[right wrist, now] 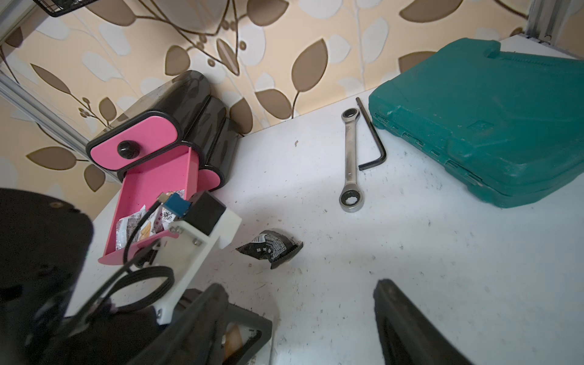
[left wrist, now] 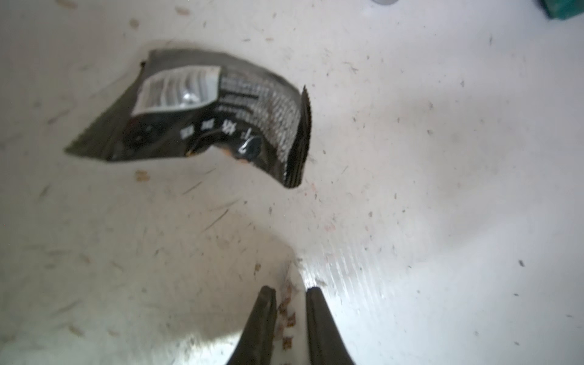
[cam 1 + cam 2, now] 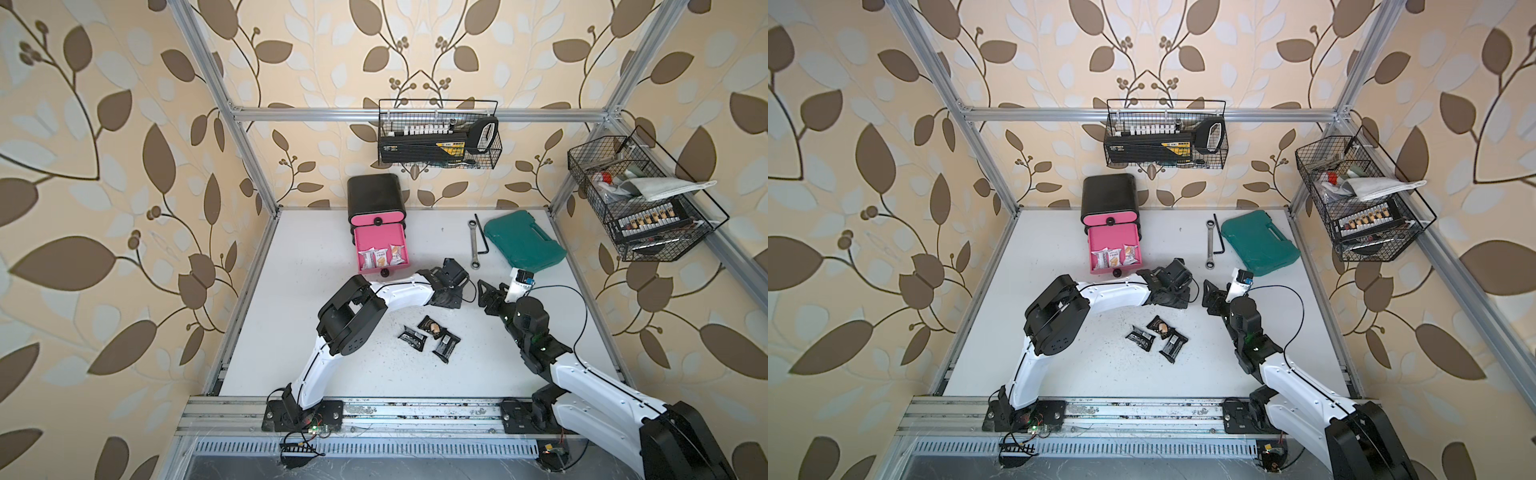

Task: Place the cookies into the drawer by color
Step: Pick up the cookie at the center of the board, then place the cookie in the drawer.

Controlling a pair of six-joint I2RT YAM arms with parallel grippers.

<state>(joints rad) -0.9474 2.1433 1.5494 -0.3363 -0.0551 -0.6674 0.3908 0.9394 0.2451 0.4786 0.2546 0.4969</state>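
The black drawer cabinet (image 3: 374, 195) stands at the back of the table. Its middle pink drawer (image 3: 378, 237) is pulled out, and three white cookies (image 3: 380, 258) lie side by side in it. Three black cookies (image 3: 431, 332) lie loose on the table in front of the arms. Another black cookie (image 2: 221, 120) lies just ahead of my left gripper (image 2: 290, 289). That gripper is low over the table and shut on the edge of a white cookie packet (image 2: 299, 319). My right gripper (image 1: 300, 286) hovers open and empty just right of the left one.
A teal tool case (image 3: 523, 241) lies at the back right, with a ratchet wrench (image 3: 473, 245) and a black hex key (image 3: 482, 237) beside it. Wire baskets (image 3: 438, 133) of tools hang on the back and right walls. Crumbs dot the white table.
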